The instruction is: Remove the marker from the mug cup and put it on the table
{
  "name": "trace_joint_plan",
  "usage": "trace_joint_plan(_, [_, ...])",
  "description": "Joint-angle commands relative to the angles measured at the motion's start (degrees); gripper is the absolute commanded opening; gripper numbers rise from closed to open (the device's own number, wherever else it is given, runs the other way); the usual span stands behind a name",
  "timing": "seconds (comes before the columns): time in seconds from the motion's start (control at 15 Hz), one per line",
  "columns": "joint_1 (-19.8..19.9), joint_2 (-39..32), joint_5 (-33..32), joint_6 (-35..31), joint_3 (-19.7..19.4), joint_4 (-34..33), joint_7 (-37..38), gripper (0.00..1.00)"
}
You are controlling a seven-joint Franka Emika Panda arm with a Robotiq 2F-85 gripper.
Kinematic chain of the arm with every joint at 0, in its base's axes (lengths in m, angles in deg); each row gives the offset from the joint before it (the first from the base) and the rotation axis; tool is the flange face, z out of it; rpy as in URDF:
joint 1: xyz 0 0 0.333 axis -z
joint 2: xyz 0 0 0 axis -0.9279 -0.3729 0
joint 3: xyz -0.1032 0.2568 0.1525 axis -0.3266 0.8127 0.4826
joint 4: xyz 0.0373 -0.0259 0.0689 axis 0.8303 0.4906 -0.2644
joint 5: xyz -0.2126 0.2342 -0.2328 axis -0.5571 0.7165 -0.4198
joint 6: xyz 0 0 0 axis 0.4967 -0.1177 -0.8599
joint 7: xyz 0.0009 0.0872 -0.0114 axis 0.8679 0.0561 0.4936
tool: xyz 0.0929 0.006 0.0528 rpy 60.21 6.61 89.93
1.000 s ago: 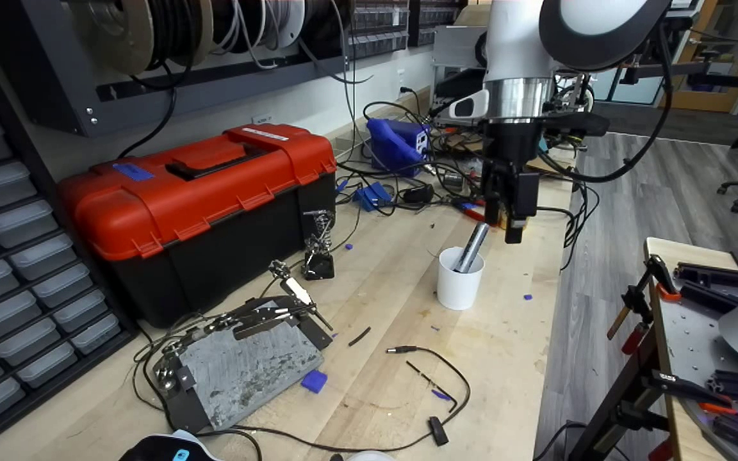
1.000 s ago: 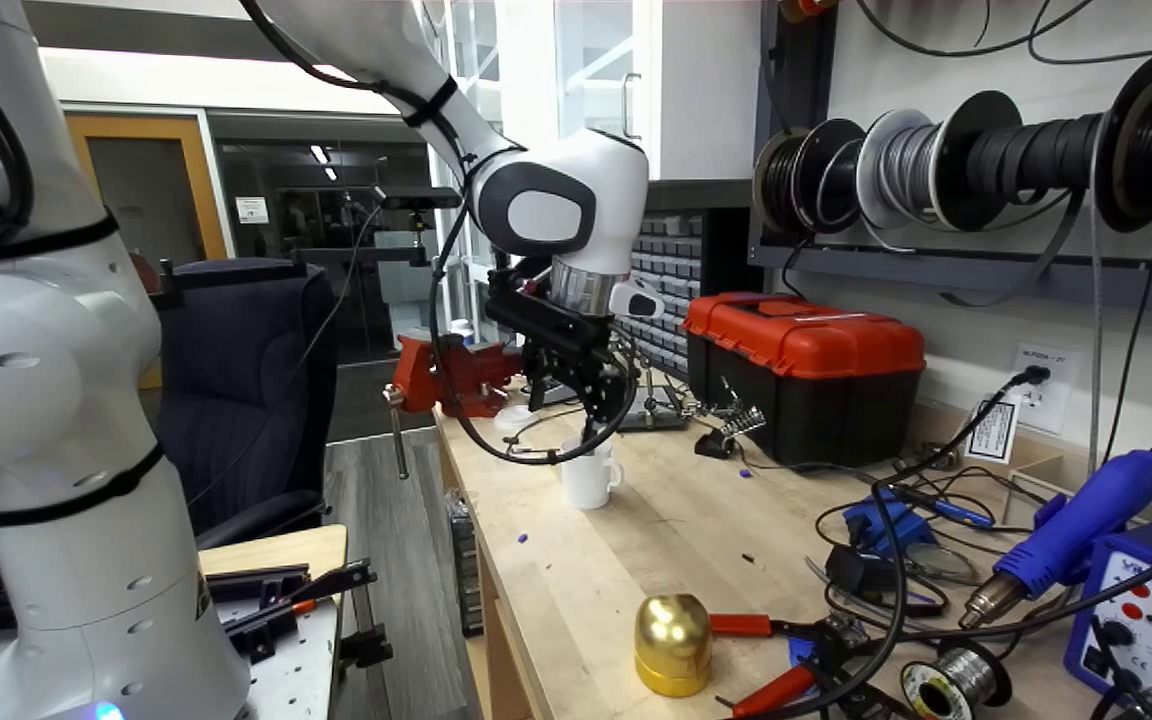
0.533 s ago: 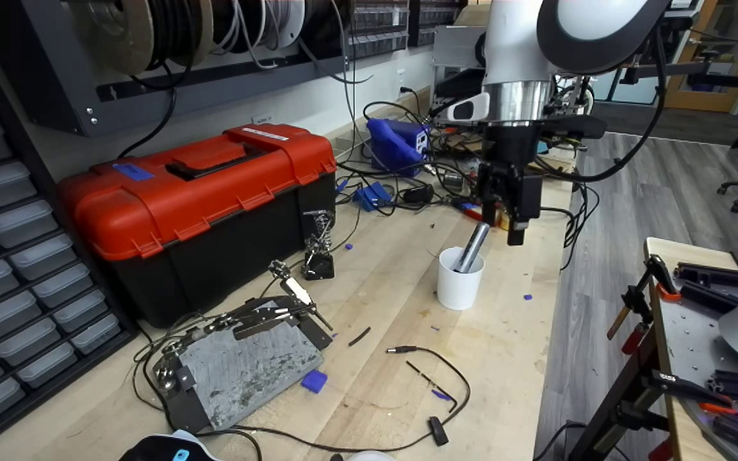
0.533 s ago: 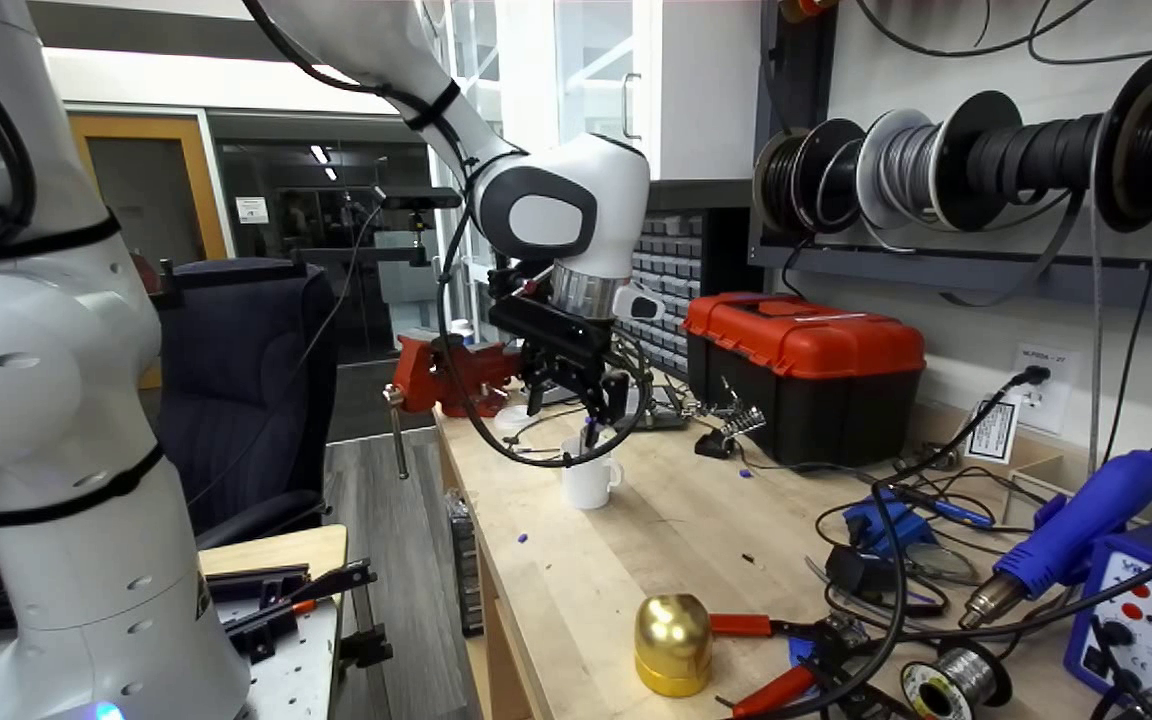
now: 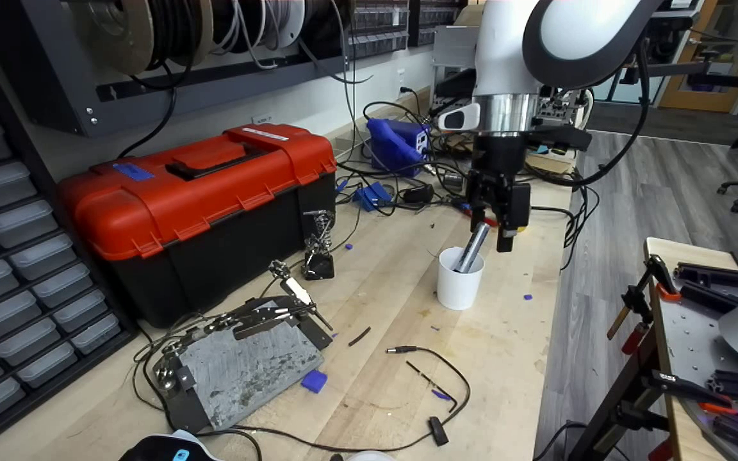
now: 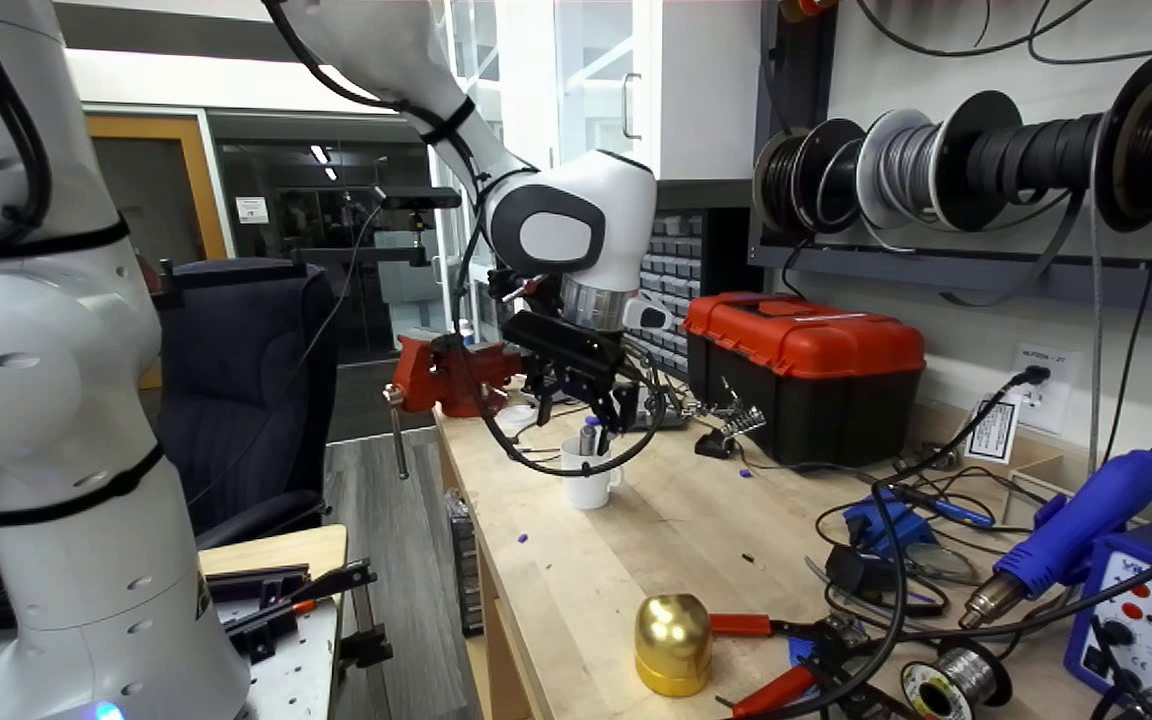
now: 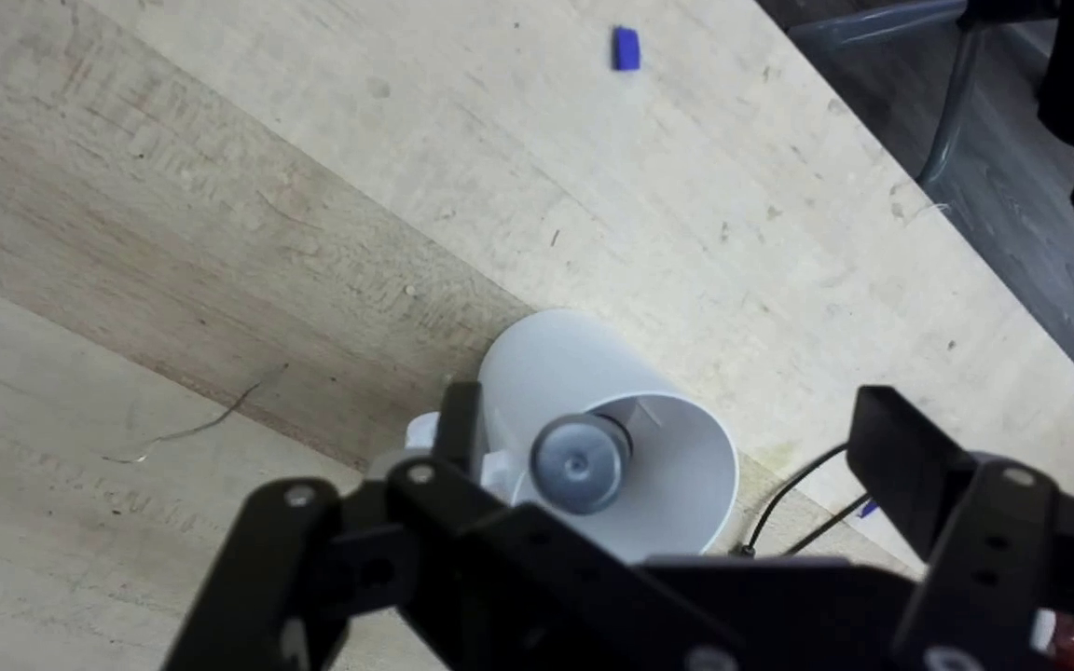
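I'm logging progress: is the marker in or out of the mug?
In: in an exterior view, the marker leans inside the mug, its upper end sticking out of the top.

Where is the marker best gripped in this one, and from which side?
Likely by the exposed upper part of the marker, from above, open jaws straddling it and angled to its lean: it stands tilted in the mug cup, upper end sticking out, lower part inside.

In an exterior view | mug cup point(image 6: 586, 490): white, upright on worktop point(image 6: 576, 585), handle toward red-lidded toolbox point(image 6: 804, 380) | marker point(image 6: 587, 440): in mug cup, upper end above rim | end effector point(image 6: 581, 412): just above mug cup, jaws apart, marker contact unclear | gold dome point(image 6: 673, 645): just beside red-handled tool point(image 6: 776, 691) | red vise point(image 6: 436, 378): far end
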Motion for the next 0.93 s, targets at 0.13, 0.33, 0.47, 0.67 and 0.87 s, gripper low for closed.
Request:
trace_joint_plan(0.13, [0.7,-2.8,0.3,-1.7,1.1,-2.0,-1.4,0.67])
trace_joint_plan(0.33, [0.9,-3.4,0.0,-1.5,1.4,-2.6,-1.3,0.46])
trace_joint_plan(0.47, [1.0,-3.6,-0.3,-1.3,1.6,-3.0,-1.3,0.33])
trace_joint_plan(0.67, [1.0,-3.5,-1.2,-0.8,1.7,-3.2,-0.9,0.13])
trace_joint_plan(0.87, [1.1,-2.9,-1.7,-0.4,1.8,-3.2,-0.5,0.05])
